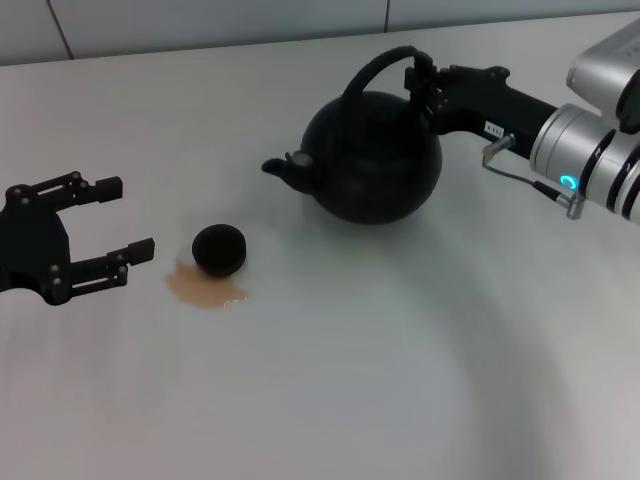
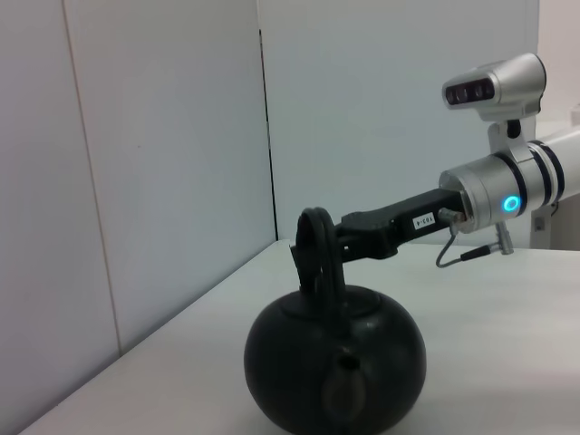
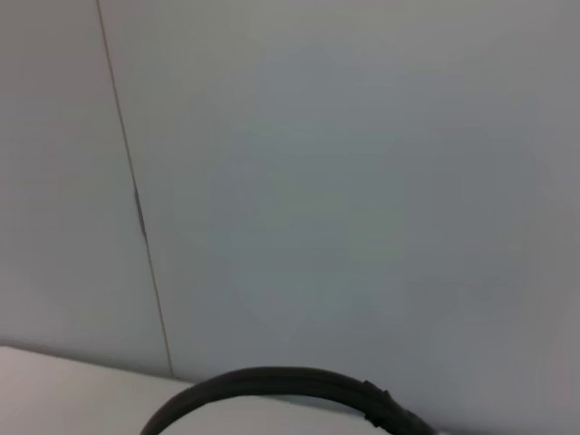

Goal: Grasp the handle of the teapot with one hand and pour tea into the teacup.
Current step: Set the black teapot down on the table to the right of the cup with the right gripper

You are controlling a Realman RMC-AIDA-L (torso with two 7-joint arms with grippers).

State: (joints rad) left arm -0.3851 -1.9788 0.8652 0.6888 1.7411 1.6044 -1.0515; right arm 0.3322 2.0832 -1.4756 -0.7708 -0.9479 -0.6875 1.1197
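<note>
1. Tabletop [image 1: 400, 380], pale and matte, lies under everything here; grey wall panels rise behind its far edge.
2. Teapot [image 1: 372, 158], round and matte black, is held upright just above the tabletop right of centre in the head view, its short spout [image 1: 280, 168] aimed toward the robot's left. From the left wrist view the teapot [image 2: 335, 361] faces the camera spout-first.
3. Right arm, silver with a lit blue ring, reaches in from the right side; its black right end effector [image 1: 420, 78] is closed on the handle at the right side of the arch, above the pot's right shoulder. The same grip shows in the left wrist view, right end effector [image 2: 319, 246] clamped on the hoop.
4. Handle [image 1: 375, 68], a thick black arch, rises over the teapot's top; it appears as a dark curve [image 3: 272, 385] low in the right wrist view and as an edge-on hoop [image 2: 317, 249] in the left wrist view.
5. Left end effector [image 1: 120, 220] hovers above the left side of the tabletop, fingers spread open and holding nothing, pointing toward the teacup and just beside it.
6. Spill [image 1: 200, 290], a light brown puddle, lies on the tabletop touching the teacup's near-left side.
7. Teacup [image 1: 219, 249], tiny, dark and round, stands between the left end effector and the teapot, below and left of the spout, apart from the pot.
</note>
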